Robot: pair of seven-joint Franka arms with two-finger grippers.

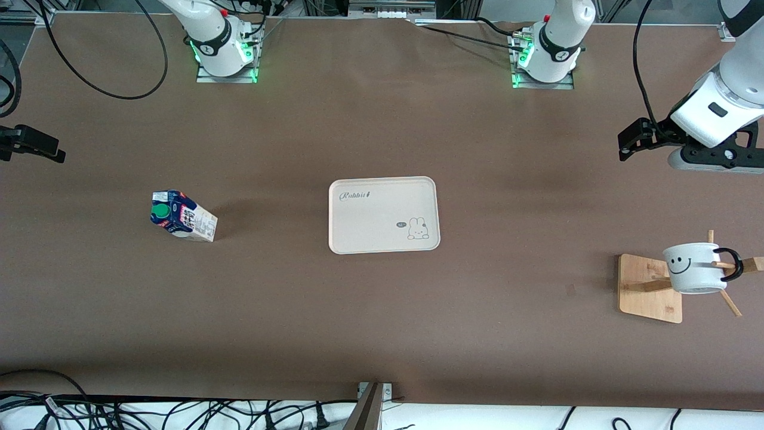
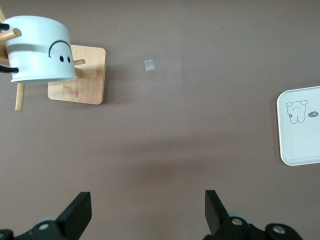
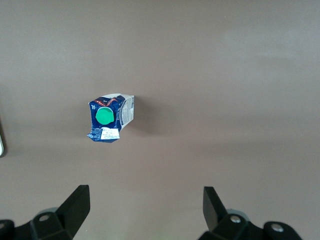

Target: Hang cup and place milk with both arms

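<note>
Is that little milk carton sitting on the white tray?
No, the milk carton stands on the bare brown table toward the right arm's end, well apart from the white tray, which holds nothing.

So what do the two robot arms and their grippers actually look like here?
Both arms have glossy white shells with dark grey joint rings, on metal base plates lit green, with black cables trailing nearby. The left gripper is black with two fingers, on a white wrist with a black bracket. The right gripper shows two black wedge-shaped fingers above grey mounts.
</note>
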